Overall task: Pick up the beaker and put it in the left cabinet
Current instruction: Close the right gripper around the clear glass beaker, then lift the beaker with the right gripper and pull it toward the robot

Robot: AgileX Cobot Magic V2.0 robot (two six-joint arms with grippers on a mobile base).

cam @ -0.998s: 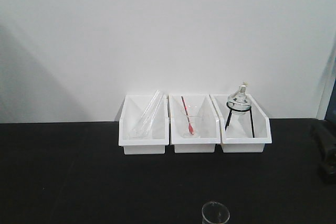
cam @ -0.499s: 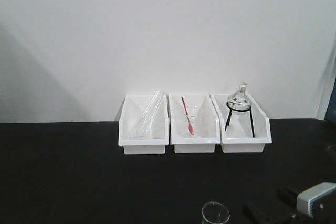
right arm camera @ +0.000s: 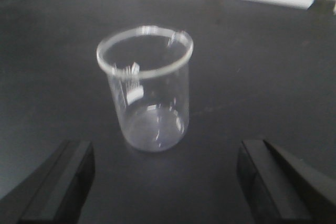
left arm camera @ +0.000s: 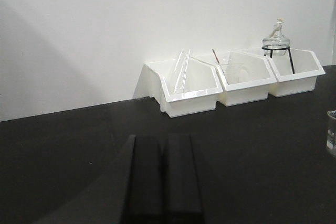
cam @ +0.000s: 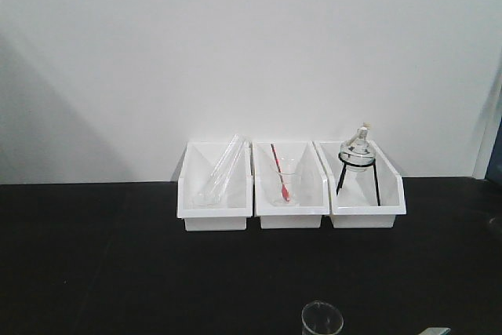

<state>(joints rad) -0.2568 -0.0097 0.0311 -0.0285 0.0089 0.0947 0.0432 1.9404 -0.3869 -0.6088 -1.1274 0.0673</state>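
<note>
The right gripper [right arm camera: 165, 179] has slipped low, almost out of the front view. Its jaws are wide, near the beaker [right arm camera: 144, 87], ready to grab. The left gripper [left arm camera: 163, 177] has its jaws pressed together.

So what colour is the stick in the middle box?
The stick is red, clearest in the exterior front-facing view.

Clear glass over matt black

The beaker [right arm camera: 144, 90] is smooth clear glass with a glossy rim and faint white printed marks. The table top [cam: 94, 256] looks even matt black. The three bins [cam: 292, 194] appear to be glossy white plastic, and the wall [cam: 235, 52] is flat matt white. The right gripper [right arm camera: 165, 182] and the left gripper [left arm camera: 163, 177] are matt black. The flask [cam: 358, 152] is shiny glass on a thin black stand [cam: 358, 165]
</note>
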